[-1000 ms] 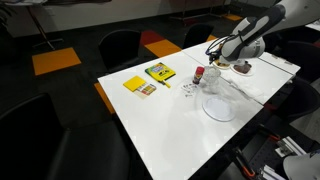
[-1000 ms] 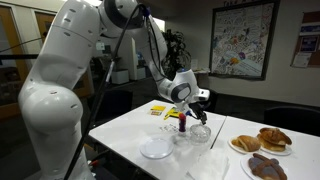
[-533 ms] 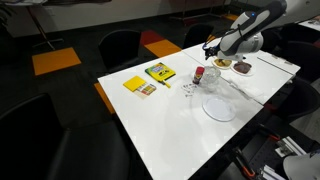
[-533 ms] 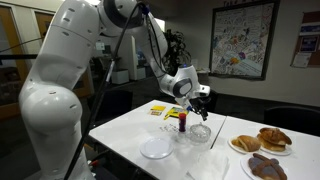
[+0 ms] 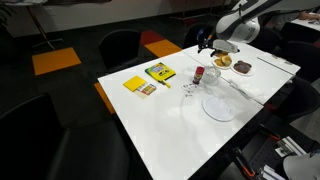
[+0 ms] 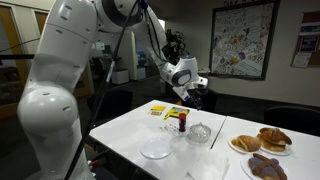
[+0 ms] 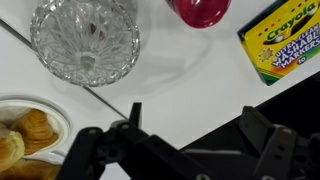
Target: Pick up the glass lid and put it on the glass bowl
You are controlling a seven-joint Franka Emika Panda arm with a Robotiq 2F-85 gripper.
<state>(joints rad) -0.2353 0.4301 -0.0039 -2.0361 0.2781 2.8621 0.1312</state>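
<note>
**Gripper parked wide open above the table edge, plate out on its own**

The gripper hangs in the air with its jaws spread wide and nothing between them. In the wrist view it sits right over the table edge, which cuts diagonally across the shot with dark floor beyond.

The empty plate lies flat on the white top, apart from the glass bowl and close to the side edge in an exterior view. The bowl stands upright and covered, just beside a red-topped bottle. A plate of pastries is near the bowl on the other side.

Most of the room is on the near half of the table, which is bare white in an exterior view.

The readable writing includes "Crayola" on the yellow-green marker box, which lies near the table edge. The wall poster is too small to read.
</note>
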